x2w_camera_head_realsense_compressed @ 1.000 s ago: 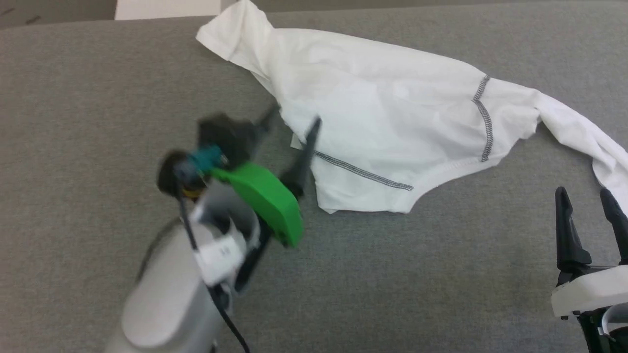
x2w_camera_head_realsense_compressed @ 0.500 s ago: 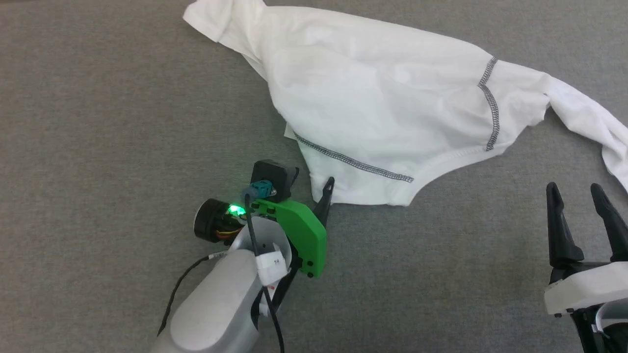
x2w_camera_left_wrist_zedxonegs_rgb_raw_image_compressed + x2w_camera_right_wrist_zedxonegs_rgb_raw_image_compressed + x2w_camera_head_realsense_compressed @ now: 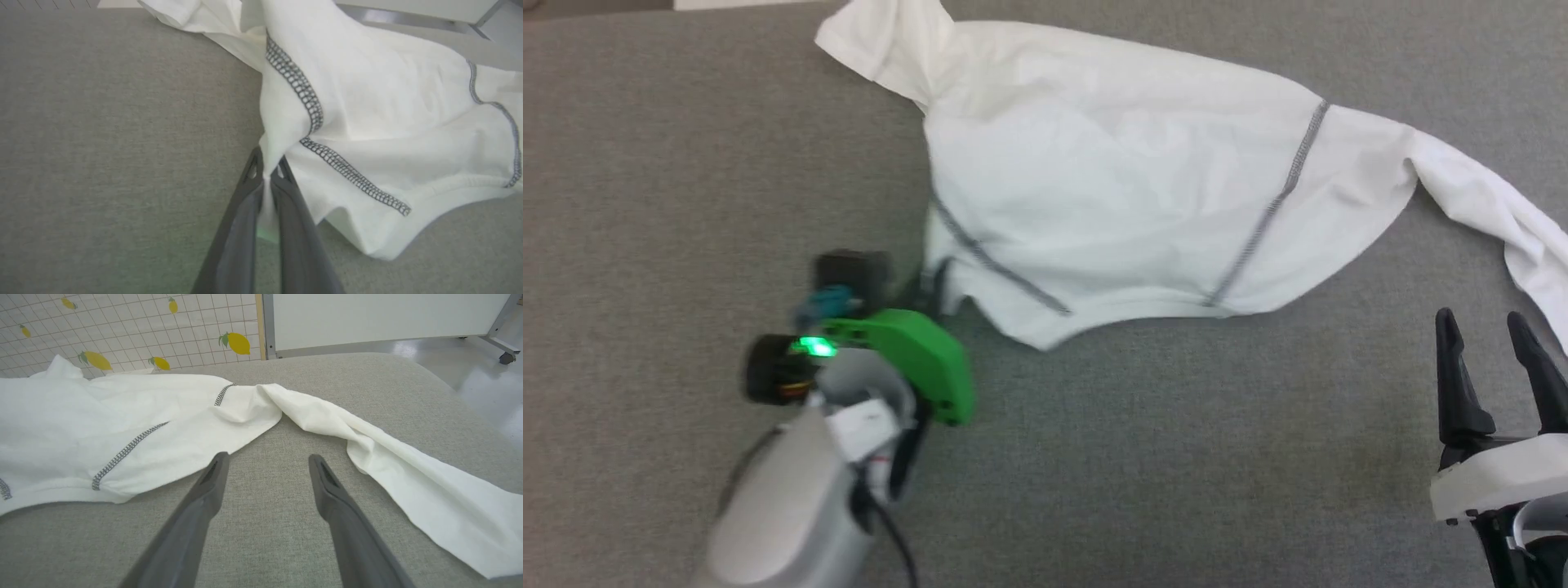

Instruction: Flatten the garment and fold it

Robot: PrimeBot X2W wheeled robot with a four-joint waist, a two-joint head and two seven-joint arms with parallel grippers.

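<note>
Fabric sat pinched between the fingers of our left gripper (image 3: 267,173), which was closed on the near-left edge of the garment (image 3: 1127,204) just beside a dark zigzag seam (image 3: 305,96); the garment itself lay rumpled on the grey table (image 3: 686,163), its long axis running left to right, body in the middle and one sleeve (image 3: 1486,204) trailing off to the right; our right gripper (image 3: 1494,335) stood open at the near right, holding nothing, with that sleeve just beyond it on the far side; we judged the right arm the nearer one to take the sleeve and draw it rightward against our left hold.
</note>
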